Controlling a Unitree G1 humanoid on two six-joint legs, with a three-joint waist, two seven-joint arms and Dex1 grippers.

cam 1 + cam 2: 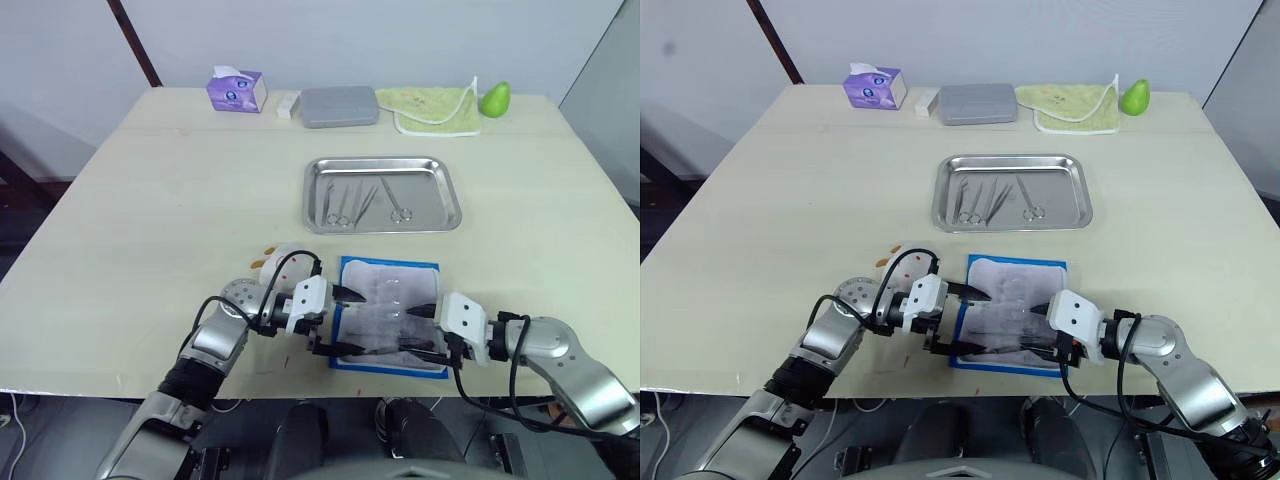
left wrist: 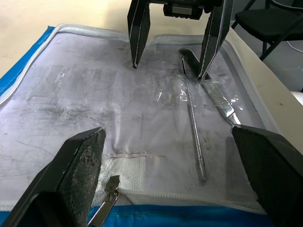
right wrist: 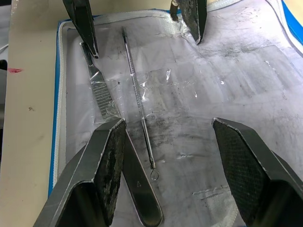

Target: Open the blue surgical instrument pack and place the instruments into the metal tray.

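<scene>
Lying open, the blue surgical instrument pack [image 1: 388,315] holds 2 tools [image 3: 137,99]; the metal tray [image 1: 382,194] has several instruments [image 1: 365,203]; left gripper [image 1: 340,322] and right gripper [image 1: 418,331] hover spread.

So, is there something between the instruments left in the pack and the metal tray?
Nothing visible: the table between the blue surgical instrument pack and the metal tray is bare. Both open grippers hover over the pack.

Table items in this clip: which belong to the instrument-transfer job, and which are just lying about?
Job:
- blue surgical instrument pack, lying open
- instruments: some in the metal tray, two on the pack
- left gripper and right gripper, both open over the pack

Lying about:
- purple tissue box
- grey case
- green cloth
- green pear
</scene>
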